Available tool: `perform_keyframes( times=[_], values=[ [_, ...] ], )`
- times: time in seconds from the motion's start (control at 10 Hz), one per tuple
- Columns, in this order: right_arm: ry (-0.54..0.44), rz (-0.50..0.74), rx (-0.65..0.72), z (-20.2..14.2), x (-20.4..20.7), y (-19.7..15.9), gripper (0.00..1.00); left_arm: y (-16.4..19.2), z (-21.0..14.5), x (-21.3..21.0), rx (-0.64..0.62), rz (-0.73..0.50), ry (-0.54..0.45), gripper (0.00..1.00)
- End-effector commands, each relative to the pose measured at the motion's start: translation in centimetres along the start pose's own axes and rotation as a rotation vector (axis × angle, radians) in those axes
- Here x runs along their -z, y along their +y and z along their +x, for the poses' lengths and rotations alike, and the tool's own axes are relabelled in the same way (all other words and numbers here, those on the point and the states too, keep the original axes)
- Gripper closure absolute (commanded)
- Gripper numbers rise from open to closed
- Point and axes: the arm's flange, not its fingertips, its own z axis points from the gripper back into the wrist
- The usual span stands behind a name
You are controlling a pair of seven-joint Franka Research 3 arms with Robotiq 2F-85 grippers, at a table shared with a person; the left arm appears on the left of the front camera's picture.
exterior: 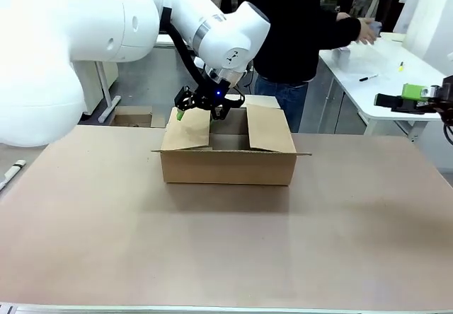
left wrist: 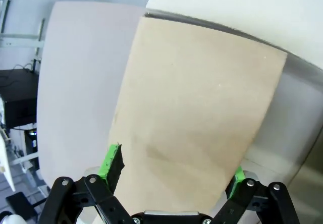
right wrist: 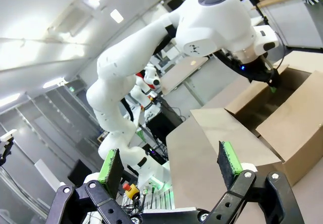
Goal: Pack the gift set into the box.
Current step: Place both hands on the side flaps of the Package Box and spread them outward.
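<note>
The box (exterior: 228,167) stands mid-worktop (exterior: 226,250), flaps up, and what shows of its inside is bare, so packing looks still ahead. The left end effector (exterior: 199,113) hovers at its left flap (exterior: 187,131), fingers apart. The right end effector (right wrist: 170,162) waits aside, fingers spread and empty.

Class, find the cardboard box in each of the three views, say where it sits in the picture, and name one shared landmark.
Front view: the box stands at picture centre, flaps raised.
Left wrist view: one flap of the box spans the middle, just ahead of the left gripper.
Right wrist view: the box lies at the right edge, mid-height and below.
Shared landmark: the left gripper at that flap.
</note>
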Motion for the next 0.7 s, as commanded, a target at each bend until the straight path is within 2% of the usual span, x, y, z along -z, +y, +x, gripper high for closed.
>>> perform_keyframes(
  times=[0.0, 0.2, 0.6],
  values=[
    [-0.027, 0.01, -0.031, -0.1, 0.3, 0.0, 0.0, 0.3, 0.5, -1.2, -0.025, 0.017, -0.04, 0.0],
    [-0.027, 0.01, -0.031, -0.1, 0.3, 0.0, 0.0, 1.6, 0.6, -2.4, -0.017, -0.001, -0.065, 0.0],
    [-0.027, 0.01, -0.031, -0.1, 0.3, 0.0, 0.0, 4.2, 1.7, -2.7, -0.02, 0.017, -0.052, 0.0]
  ],
)
